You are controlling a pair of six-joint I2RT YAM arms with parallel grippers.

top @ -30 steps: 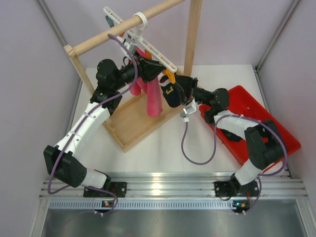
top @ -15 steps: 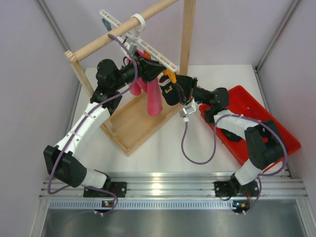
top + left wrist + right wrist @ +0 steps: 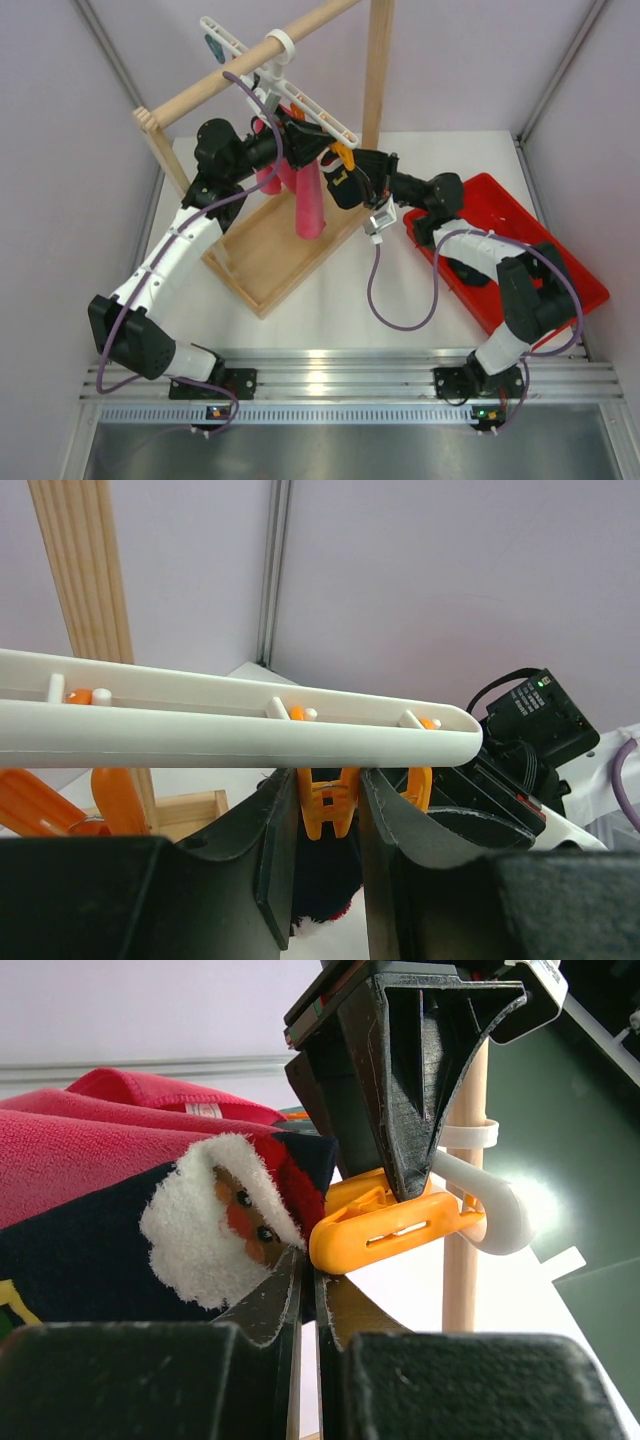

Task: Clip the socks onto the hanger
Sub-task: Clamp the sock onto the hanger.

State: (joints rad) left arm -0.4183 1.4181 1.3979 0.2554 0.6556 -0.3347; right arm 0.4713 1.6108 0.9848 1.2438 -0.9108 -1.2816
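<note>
from the right wrist the sock (image 3: 100,1250) runs off the left edge. from the left wrist the hanger (image 3: 230,720) runs off the left edge too, and the fingers (image 3: 272,860) of the left hand (image 3: 327,785) hide the sides of the orange clip (image 3: 328,810) and most of the sock.

White hanger (image 3: 240,735) bar runs in from the left edge, ends short of the right. Left end effector (image 3: 328,788) fingers flank one orange clip (image 3: 328,808) under it, touching both sides — dark sock (image 3: 325,878) just below. Wooden post (image 3: 85,570) upper left.
</note>
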